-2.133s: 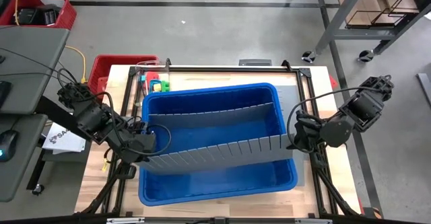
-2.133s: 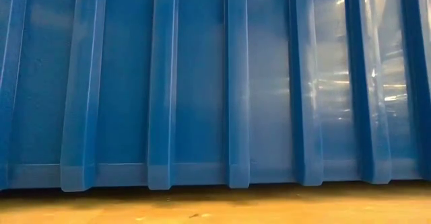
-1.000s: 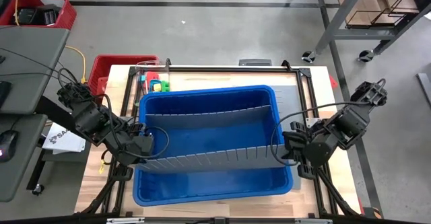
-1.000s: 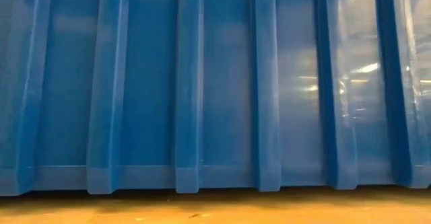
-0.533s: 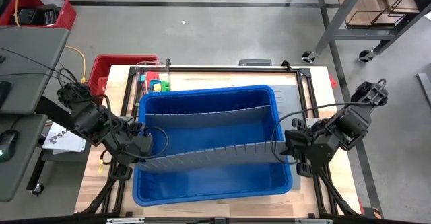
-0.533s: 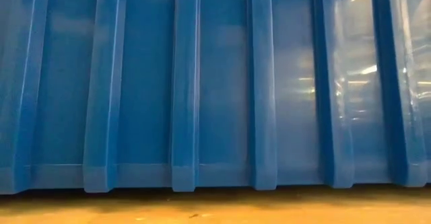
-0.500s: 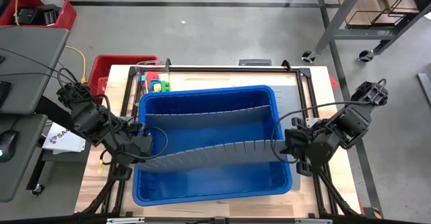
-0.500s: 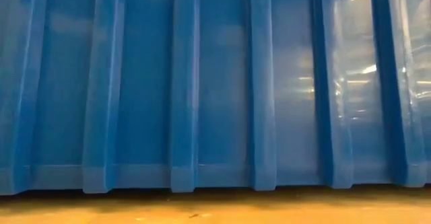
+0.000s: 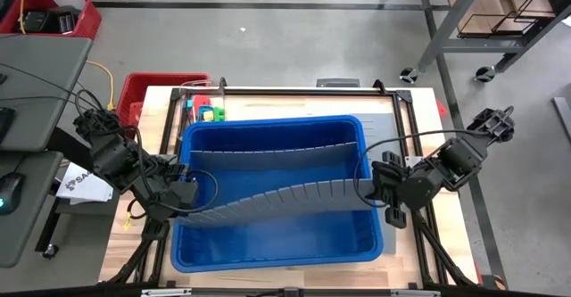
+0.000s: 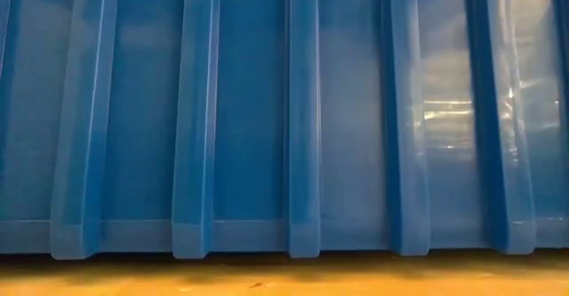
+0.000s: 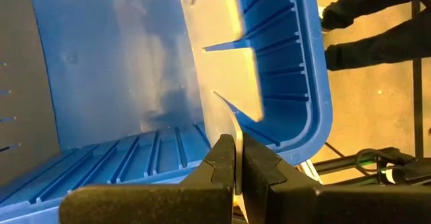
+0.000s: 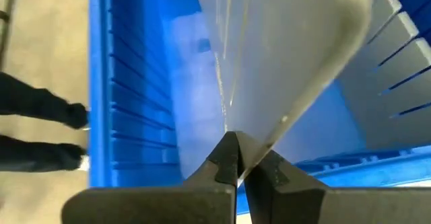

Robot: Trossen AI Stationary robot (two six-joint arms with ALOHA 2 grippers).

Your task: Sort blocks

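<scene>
Both hands are pinched shut on the long grey divider panel (image 9: 277,199) bowing across the blue bin (image 9: 268,252), left hand (image 9: 183,196) at nine o'clock, right hand (image 9: 379,193) at three, while the blocks (image 9: 203,111), likely light, rigid, best pinched across flat faces, sit on the worktop (image 9: 406,123) at eleven o'clock.

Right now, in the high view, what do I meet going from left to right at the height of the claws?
Left claw → curved grey divider panel inside the blue bin → right claw.
</scene>
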